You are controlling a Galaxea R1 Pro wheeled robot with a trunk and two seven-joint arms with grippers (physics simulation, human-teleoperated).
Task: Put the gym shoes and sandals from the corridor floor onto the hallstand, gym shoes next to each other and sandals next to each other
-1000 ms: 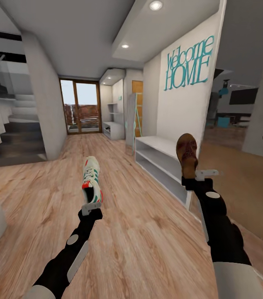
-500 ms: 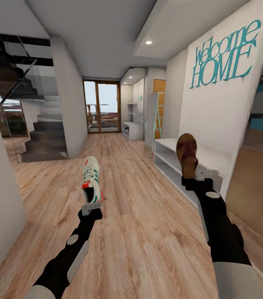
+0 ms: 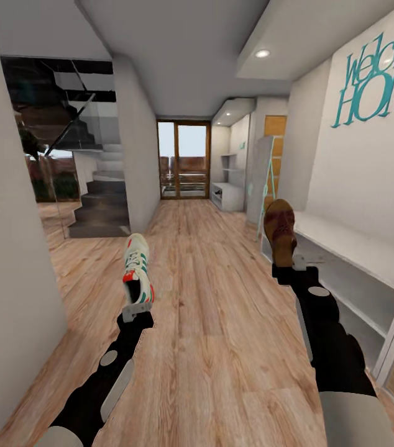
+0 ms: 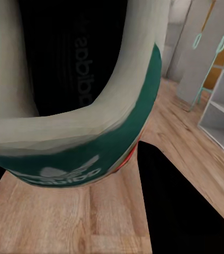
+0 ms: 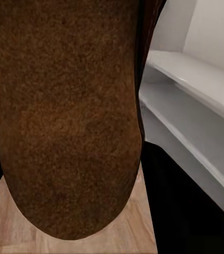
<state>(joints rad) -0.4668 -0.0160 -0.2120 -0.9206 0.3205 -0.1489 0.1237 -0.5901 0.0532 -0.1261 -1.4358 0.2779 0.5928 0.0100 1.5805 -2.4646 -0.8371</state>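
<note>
Head view: I carry one gym shoe (image 3: 138, 271) clamped in my left gripper (image 3: 136, 310) and one sandal (image 3: 280, 231) clamped in my right gripper (image 3: 291, 264), both arms outstretched, nothing racked, hallstand (image 3: 228, 195) far ahead; left wrist view: teal-lined heel (image 4: 85, 148) gripped; right wrist view: sandal's brown sole (image 5: 64, 116) gripped beside a plain white bench (image 5: 196, 100).

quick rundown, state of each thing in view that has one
left gripper: shut on gym shoe
gym shoe: held off the floor, toe pointing away
right gripper: shut on sandal
sandal: held up beside the white bench
white bench: top and open shelves hold no shoes
glass door: closed, at the corridor's far end
</note>
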